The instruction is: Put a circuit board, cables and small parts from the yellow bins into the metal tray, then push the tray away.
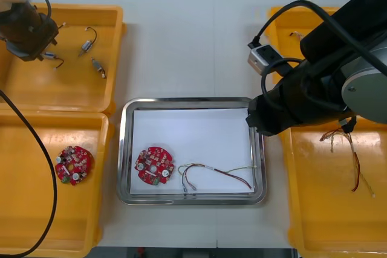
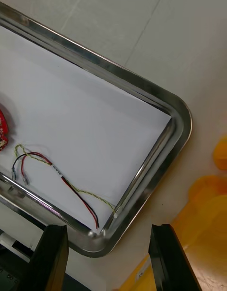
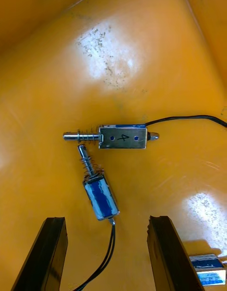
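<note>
While the left gripper [image 3: 106, 220] hangs open, a small metal part [image 3: 122, 137] lies crosswise.

In the front view the right arm [image 1: 320, 89] covers the tray's [image 1: 123, 149] upper-right corner and much of the upper-right bin [image 1: 279, 19]. At upper left, the left hand [image 1: 27, 34] hides some of the upper-left bin [image 1: 72, 92] and overlaps a small part [image 1: 51, 57]. The right wrist view cuts off the board [image 2: 4, 125]. The left wrist view cuts off a third part [image 3: 208, 268] beside one finger.
</note>
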